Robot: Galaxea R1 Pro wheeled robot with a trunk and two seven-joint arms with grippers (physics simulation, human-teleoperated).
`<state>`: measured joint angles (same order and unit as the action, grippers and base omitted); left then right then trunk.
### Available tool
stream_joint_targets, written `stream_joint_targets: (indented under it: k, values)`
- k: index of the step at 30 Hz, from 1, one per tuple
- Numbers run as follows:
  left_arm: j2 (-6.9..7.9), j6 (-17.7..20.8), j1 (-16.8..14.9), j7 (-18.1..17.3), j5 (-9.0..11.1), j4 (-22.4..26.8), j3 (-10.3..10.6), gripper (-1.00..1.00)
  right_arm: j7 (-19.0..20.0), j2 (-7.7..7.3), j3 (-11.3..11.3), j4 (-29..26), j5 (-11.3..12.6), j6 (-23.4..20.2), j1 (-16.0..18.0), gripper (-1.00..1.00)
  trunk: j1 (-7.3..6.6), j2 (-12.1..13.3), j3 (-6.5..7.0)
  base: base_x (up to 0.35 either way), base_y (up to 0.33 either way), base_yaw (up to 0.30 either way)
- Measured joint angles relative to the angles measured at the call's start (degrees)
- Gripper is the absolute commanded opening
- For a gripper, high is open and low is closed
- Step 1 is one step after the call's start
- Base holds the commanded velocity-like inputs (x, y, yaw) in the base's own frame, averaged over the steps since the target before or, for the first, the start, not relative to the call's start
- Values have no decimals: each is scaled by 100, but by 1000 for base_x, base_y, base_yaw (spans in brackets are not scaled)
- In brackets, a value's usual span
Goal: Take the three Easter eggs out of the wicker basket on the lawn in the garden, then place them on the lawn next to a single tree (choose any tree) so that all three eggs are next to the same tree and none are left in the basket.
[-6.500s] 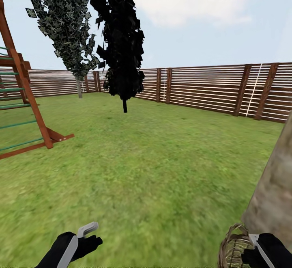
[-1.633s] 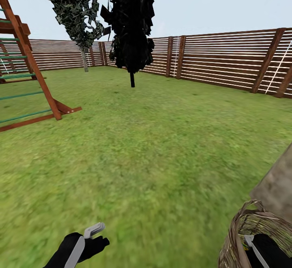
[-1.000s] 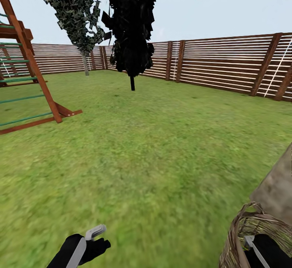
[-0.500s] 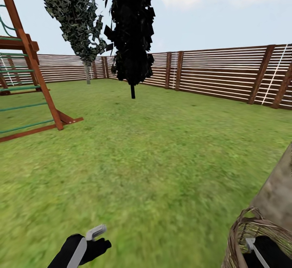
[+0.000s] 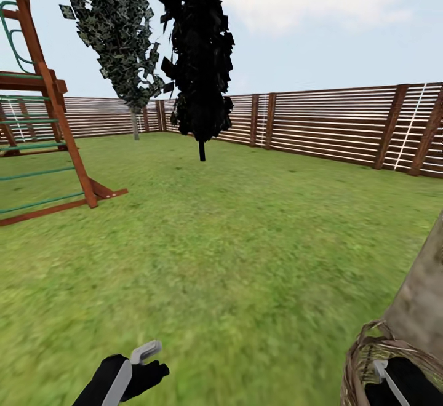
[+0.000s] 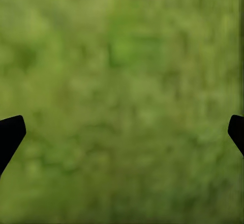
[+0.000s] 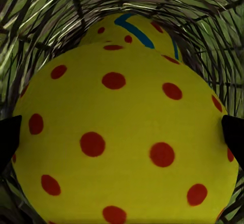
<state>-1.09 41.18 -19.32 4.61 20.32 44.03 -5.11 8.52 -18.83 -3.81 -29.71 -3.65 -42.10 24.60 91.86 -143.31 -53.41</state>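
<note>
The right pincer (image 7: pixel 122 132) reaches down inside the basket (image 5: pixel 360 363), which stands on the lawn (image 5: pixel 234 240) right against the pale trunk of the tree (image 5: pixel 424 301) at the robot's right. Its two dark fingertips (image 7: pixel 9 137) sit wide apart on either side of a yellow, red-dotted egg (image 7: pixel 127 142); whether they press on it I cannot tell. A second egg (image 7: pixel 137 33) with a blue zigzag lies just behind the first, deeper in the basket. The left pincer (image 5: pixel 147 357) hovers over bare grass, spread wide and holding nothing. Farther off stand a red wooden climbing frame (image 5: pixel 43 141), two dark narrow trees (image 5: pixel 197 55) and a slatted fence (image 5: pixel 332 123).
</note>
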Motion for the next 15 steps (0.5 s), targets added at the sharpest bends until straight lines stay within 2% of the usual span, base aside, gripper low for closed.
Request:
stream_joint_targets:
  k: [7, 10, 15]
  values:
    - [0, 0, 0, 0, 0, 0, 0, 100, -1, -15, -8, 0, 2, -9, -1, -100, -18, 9, 155, 0, 0, 0]
    - [0, 0, 0, -1, 0, 0, 0, 100, -1, -17, -8, 1, 6, -9, -2, -100, -83, 129, 209, 0, 0, -29]
    - [-50, -1, -1, 0, 1, -2, 1, 100, 9, -26, -16, 73, 16, -10, -2, -100, -193, 329, 299, 0, 0, -255]
